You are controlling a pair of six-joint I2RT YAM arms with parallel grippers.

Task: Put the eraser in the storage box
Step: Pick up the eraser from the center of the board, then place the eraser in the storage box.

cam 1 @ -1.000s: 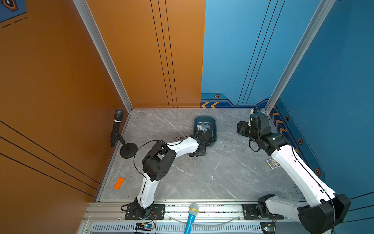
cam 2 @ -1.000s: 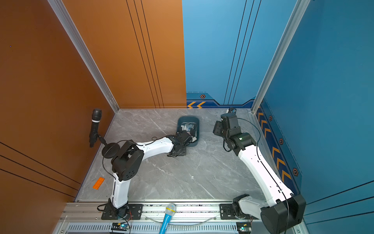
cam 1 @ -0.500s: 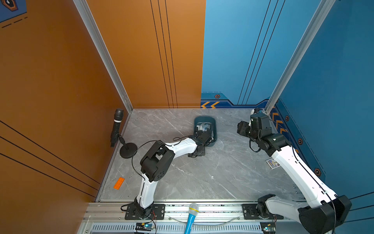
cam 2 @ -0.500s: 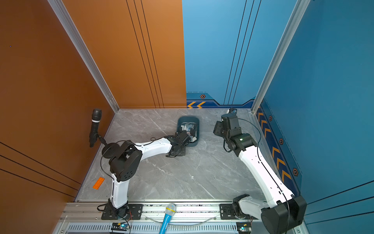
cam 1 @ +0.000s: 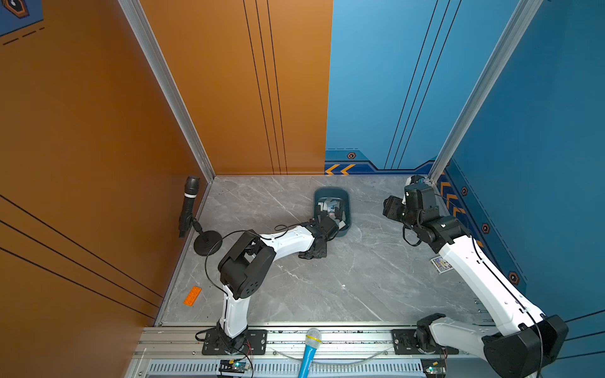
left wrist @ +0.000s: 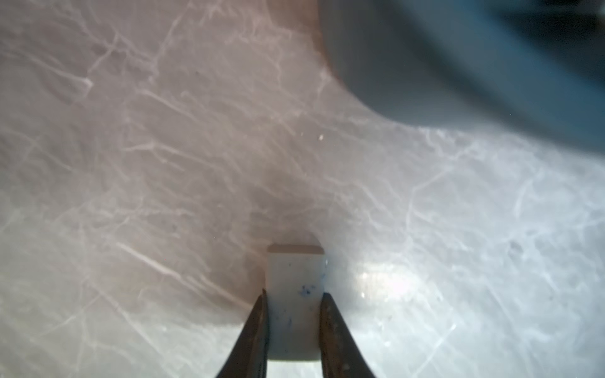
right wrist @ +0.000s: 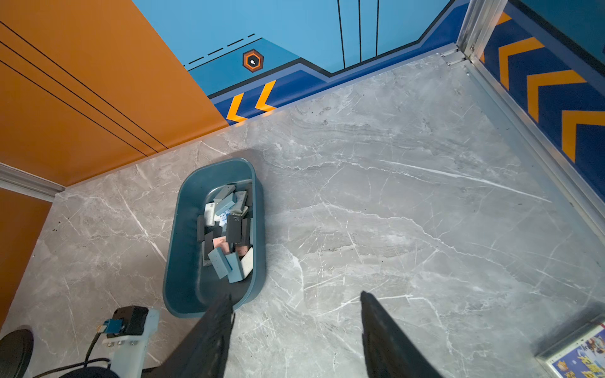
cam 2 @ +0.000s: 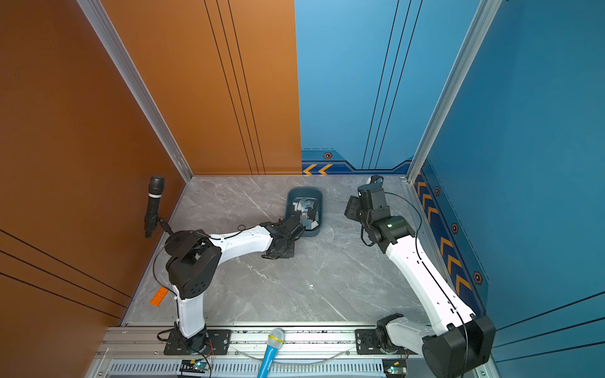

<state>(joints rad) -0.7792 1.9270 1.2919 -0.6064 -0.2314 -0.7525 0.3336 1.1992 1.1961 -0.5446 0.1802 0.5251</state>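
Note:
In the left wrist view a white eraser (left wrist: 294, 271) with small blue specks sits between the two dark fingers of my left gripper (left wrist: 294, 292), which is shut on it low over the marble table. The storage box (cam 1: 331, 192) is a dark teal tub holding several erasers. It lies just beyond that gripper in both top views (cam 2: 304, 191) and shows as a blur in the left wrist view (left wrist: 491, 81). My left gripper (cam 1: 314, 253) points down beside the box's near end. My right gripper (right wrist: 296, 294) is open and empty, raised to the right of the box (right wrist: 183, 229).
A black microphone on a round stand (cam 1: 190, 209) is at the left wall. An orange brick (cam 1: 192, 295) lies near the front left. A printed card pack (cam 1: 440, 264) lies by the right wall under the right arm. A blue microphone (cam 1: 309, 350) rests on the front rail.
The left jaws have closed in on the eraser, and the left arm's elbow has shifted slightly. The right arm has not moved.

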